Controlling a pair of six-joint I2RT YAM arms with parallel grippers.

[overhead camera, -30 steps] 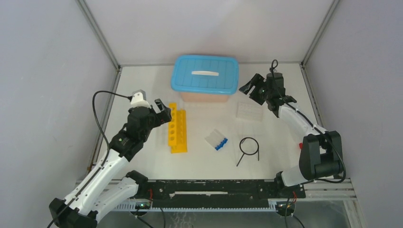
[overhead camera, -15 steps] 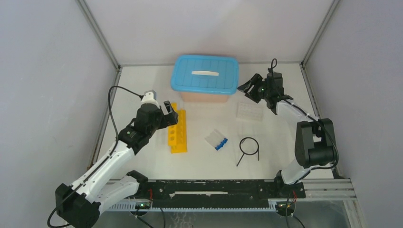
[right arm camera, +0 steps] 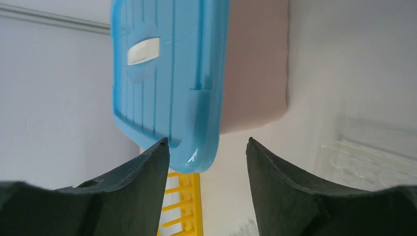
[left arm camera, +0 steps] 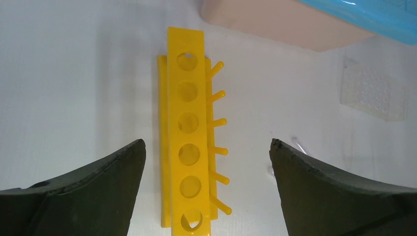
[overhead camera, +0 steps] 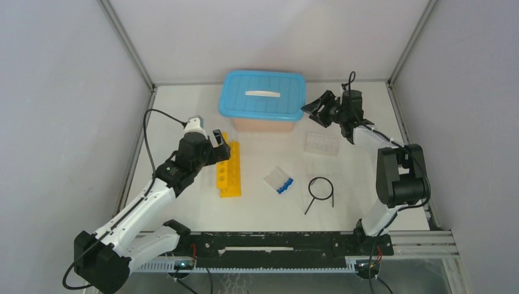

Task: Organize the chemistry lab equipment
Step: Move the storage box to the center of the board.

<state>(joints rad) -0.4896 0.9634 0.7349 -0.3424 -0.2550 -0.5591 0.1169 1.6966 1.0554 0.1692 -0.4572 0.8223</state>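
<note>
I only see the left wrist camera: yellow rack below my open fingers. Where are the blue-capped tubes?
Observer: The blue-capped tubes lie bunched on the table, right of the yellow rack.
Operator: And the wire ring?
Observer: The black wire ring lies flat further right, apart from them.
Operator: Where's the right gripper?
Observer: The right gripper is at the blue lid, its near right corner, jaws open around it.

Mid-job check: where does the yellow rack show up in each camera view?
Top external: yellow rack lies left of centre on the table, long side running away from the arms.
Left wrist: centre of frame, running top to bottom.
Right wrist: only an end shows, at the bottom edge.
Shared landmark: blue-lidded box.
</note>
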